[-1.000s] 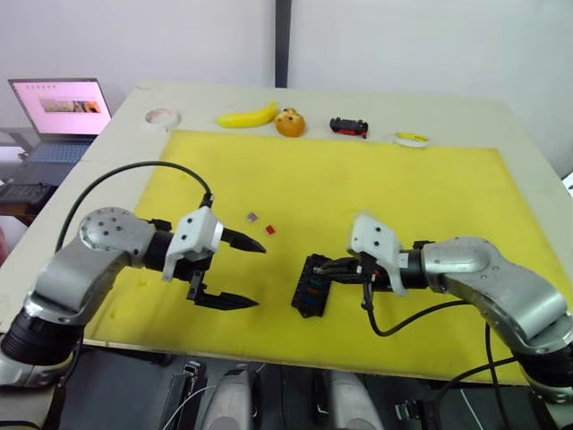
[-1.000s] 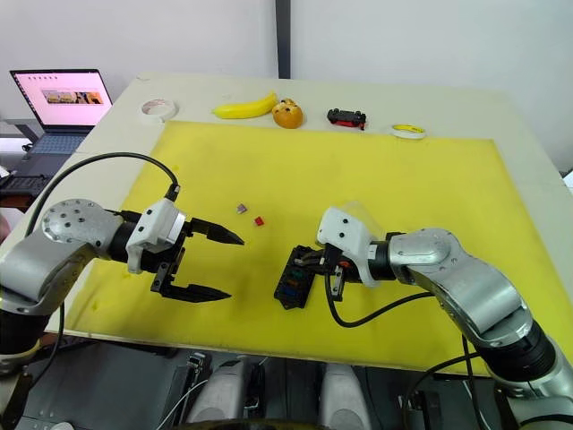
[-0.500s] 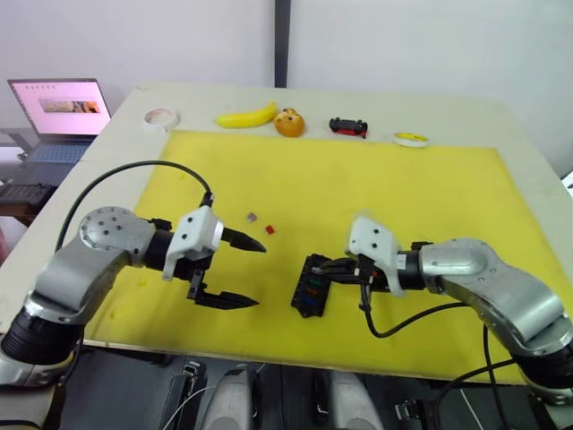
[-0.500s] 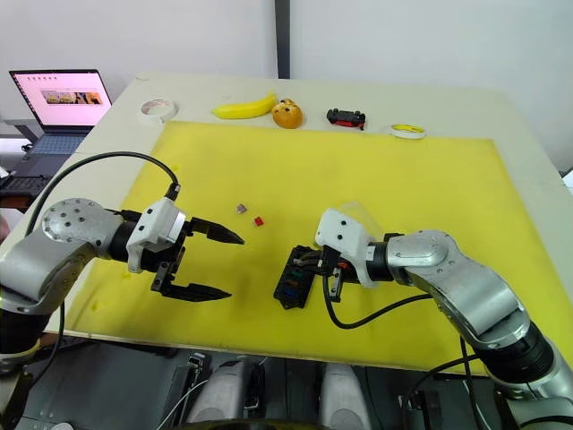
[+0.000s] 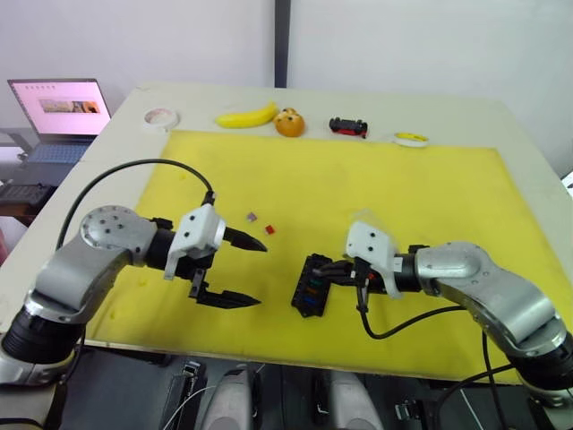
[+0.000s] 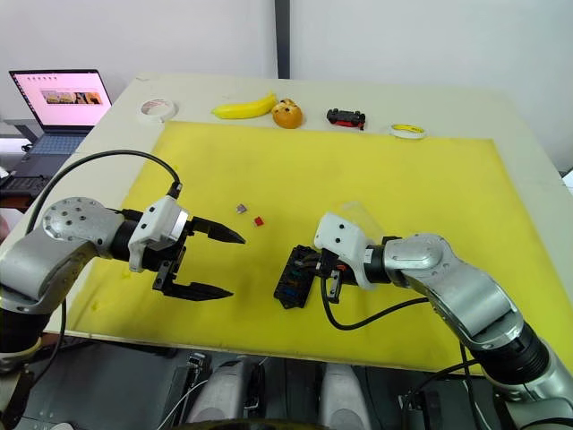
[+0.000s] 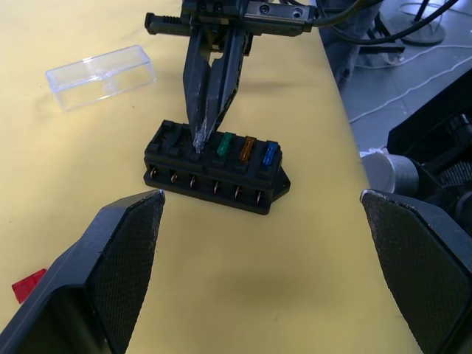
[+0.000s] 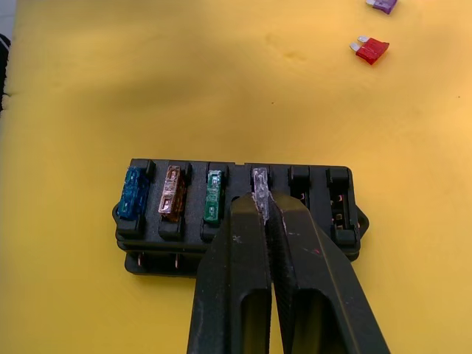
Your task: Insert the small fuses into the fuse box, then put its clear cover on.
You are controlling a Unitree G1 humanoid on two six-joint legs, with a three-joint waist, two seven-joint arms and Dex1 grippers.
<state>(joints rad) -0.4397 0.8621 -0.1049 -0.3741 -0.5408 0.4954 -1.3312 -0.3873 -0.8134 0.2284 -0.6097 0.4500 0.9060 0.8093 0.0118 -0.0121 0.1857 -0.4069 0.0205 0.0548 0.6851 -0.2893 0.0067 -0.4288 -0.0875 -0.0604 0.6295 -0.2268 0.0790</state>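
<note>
Right gripper [image 8: 262, 209]: the two black fingers are pinching together on a pale, clear-grey fuse [image 8: 259, 188], and are seating it into the fourth slot of the fuse box [image 7: 214, 171]. The fuse is standing upright in the slot mouth; whether it is fully home cannot be told.

Left gripper [image 5: 240, 269]: the jaws are standing wide apart and holding nothing, hovering over the yellow mat [image 5: 358, 179] on the robot's left, near the fuse box but apart from it.

Fuse box, contents: a blue fuse [image 8: 133, 192], an amber fuse [image 8: 172, 193] and a green fuse [image 8: 214, 192] are sitting side by side in the first three slots. The grey one is occupying the next. Two slots at the far end are showing bare metal contacts.

Loose fuses: a red fuse [image 8: 370, 49] and a purple-grey fuse [image 8: 383, 5] are lying on the mat, just beside each other, well apart from the box, beyond the left gripper.

Clear cover [image 7: 101, 74]: lying on the mat beside the right arm, off the box, untouched.

Progress, as judged: three fuses are in, a fourth is going in, two are waiting, and the cover is waiting behind them. Roughly past the halfway mark.

Bystanders along the table's far edge: a banana [image 5: 248, 116], an orange [image 5: 289, 123], a toy car [image 5: 348, 126], two tape rolls [image 5: 162, 117], and a laptop [image 5: 61, 109] off to the left.
</note>
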